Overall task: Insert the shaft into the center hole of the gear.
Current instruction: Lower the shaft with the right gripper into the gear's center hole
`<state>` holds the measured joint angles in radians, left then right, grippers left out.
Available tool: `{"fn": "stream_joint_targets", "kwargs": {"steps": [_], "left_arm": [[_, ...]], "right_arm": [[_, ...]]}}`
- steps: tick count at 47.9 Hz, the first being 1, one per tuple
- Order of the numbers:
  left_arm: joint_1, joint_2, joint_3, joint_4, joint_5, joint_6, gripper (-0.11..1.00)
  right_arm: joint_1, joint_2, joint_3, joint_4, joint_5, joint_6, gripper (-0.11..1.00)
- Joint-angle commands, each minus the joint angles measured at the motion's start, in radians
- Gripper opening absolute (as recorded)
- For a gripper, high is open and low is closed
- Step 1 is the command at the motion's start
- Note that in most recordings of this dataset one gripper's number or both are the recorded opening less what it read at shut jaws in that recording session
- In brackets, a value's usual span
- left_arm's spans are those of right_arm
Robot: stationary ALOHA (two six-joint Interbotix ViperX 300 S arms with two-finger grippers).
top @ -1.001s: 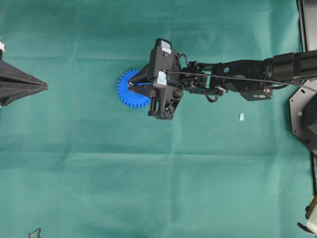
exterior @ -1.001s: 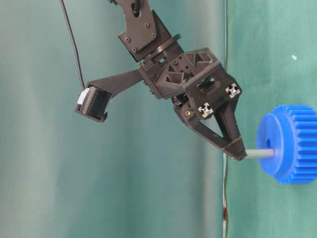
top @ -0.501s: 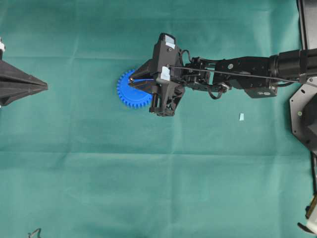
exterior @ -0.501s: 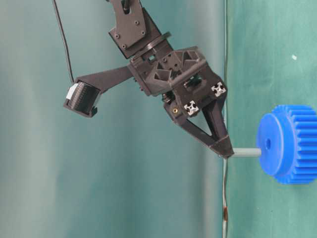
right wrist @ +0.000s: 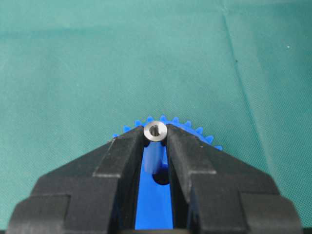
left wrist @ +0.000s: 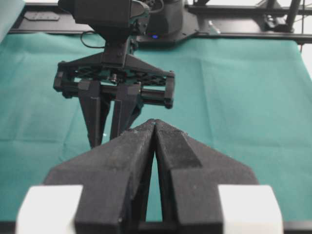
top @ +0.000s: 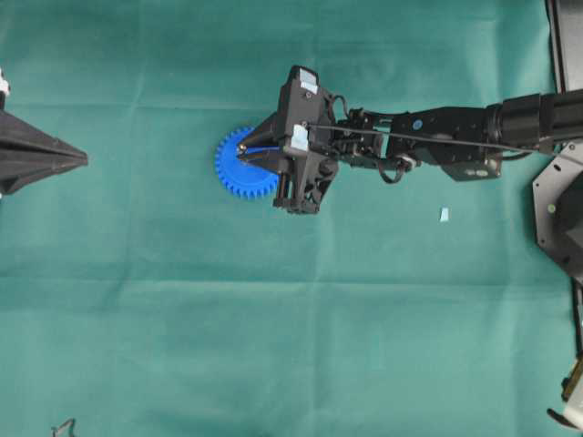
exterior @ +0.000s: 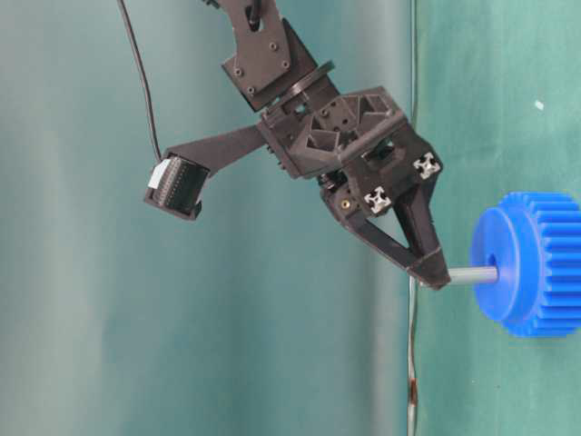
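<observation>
Compared with half a second ago, we see the right end effector (exterior: 438,277) moved closer to the gear (exterior: 531,263), so less of the shaft (exterior: 474,276) shows between the fingertips and the hub; it now resembles the frame from a second ago. From overhead the change is slight: the arm has shifted a little and the gear (top: 239,164) has stayed in place.

The right end effector (right wrist: 156,134) is clamped on the shaft (right wrist: 155,130), which shows end-on as a shiny ring between the fingertips. The shaft's far end is at the gear's hub just beside the center hole (exterior: 496,270); it is not inserted.

The gear lies on the green cloth of the bench (top: 182,319), above the middle, toward the top edge.

The left end effector (left wrist: 155,127) is pressed closed on nothing, at the bench's left edge (top: 73,159).

A small pale scrap (top: 444,215) lies toward the right edge.

We can read no writing or labels.
</observation>
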<state>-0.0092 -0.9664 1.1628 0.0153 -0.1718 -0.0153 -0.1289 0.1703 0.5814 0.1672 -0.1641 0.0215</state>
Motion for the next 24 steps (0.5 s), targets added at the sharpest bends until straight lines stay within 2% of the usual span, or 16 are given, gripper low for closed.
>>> {"fn": "stream_joint_targets", "kwargs": {"steps": [1,24], "left_arm": [[-0.002,0.008,-0.025,0.003,-0.005,0.0,0.0],[-0.002,0.008,-0.023,0.002,-0.005,0.002,0.0]], "right_arm": [[-0.009,-0.031,0.006,0.003,0.0,-0.002,0.18],[-0.015,-0.048,0.021,0.003,-0.046,-0.002,0.18]]}}
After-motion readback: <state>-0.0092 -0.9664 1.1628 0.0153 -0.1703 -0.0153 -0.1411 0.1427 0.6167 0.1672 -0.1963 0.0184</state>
